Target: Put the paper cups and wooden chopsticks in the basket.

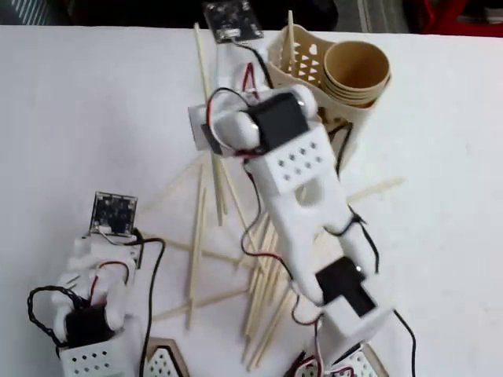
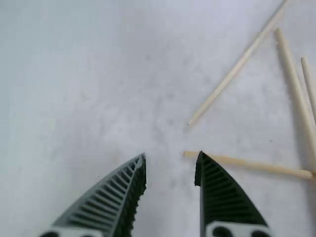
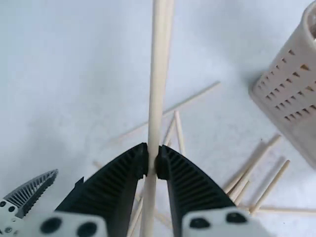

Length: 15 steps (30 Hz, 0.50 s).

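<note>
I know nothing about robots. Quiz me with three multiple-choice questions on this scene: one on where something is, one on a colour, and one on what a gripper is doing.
1. Where are the cups?
A. On the floor.
B. Stacked in the basket.
C. On a shelf.

2. What colour is the basket?
A. Red.
B. Black.
C. Cream.

3. The right gripper is:
A. shut on a chopstick.
B. shut on a cup.
C. wide open and empty.

Answers:
1 B: the high view shows the cups nested inside the basket's rim.
2 C: its perforated wall is cream in the high and right wrist views.
3 A: the right wrist view shows the jaws closed against the chopstick.
</note>
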Available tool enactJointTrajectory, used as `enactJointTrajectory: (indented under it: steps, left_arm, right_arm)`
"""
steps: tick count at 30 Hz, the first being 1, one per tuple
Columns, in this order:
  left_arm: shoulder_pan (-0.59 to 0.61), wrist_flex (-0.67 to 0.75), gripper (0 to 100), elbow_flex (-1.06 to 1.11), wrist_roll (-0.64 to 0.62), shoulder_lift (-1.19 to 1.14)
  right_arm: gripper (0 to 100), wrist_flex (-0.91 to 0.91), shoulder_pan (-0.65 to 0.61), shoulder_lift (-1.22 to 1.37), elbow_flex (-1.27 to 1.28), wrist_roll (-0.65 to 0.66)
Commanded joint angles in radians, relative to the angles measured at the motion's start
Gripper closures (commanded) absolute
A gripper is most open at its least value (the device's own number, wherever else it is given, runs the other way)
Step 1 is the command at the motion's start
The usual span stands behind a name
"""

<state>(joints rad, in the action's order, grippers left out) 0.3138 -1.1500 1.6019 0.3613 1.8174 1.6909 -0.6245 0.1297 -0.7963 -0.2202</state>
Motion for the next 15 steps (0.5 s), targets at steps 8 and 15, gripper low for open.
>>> enactJointTrajectory:
  steps: [8, 15]
  left_arm:
    - [0.002, 0.020, 83, -0.006, 0.009, 0.008]
    - [0.002, 0.020, 83, -0.006, 0.009, 0.008]
  right_arm:
    - [98.3, -0.283, 0.117, -0.182, -0.044, 0.043]
    - [98.3, -0.582, 0.309, -0.122, -0.038, 0.046]
